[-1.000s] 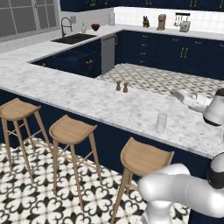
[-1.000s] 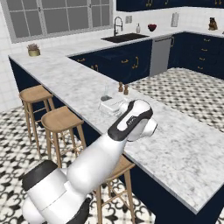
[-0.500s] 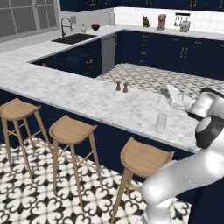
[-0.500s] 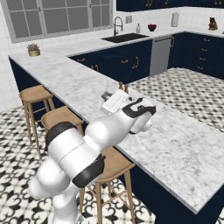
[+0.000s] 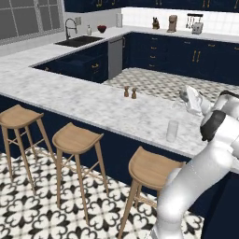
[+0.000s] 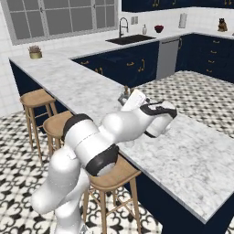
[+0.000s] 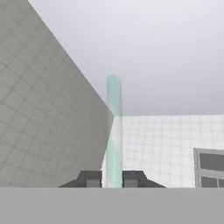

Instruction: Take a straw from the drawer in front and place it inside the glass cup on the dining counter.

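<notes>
In the hand view the straw (image 7: 113, 131), a thin pale stick, rises from between my gripper (image 7: 113, 178) fingertips, which are shut on it, pointing up toward wall and ceiling. In the left base view my gripper (image 5: 186, 97) hovers above the dining counter (image 5: 93, 105), up and to the right of the glass cup (image 5: 172, 131), which stands upright near the counter's near edge. From the right base the gripper (image 6: 125, 98) is over the dining counter (image 6: 196, 151), and my arm covers the cup. The drawer is out of view.
Two small brown shakers (image 5: 130, 92) stand on the counter left of the hand. Three wooden stools (image 5: 77, 139) line its near side. A black sink (image 5: 79, 41) and navy cabinets (image 5: 186, 53) lie beyond the patterned floor.
The arm has folded but kept the hand with the straw about where it was over the counter, up and to the right of the glass cup. The grip on the straw is unchanged. The base has not moved.
</notes>
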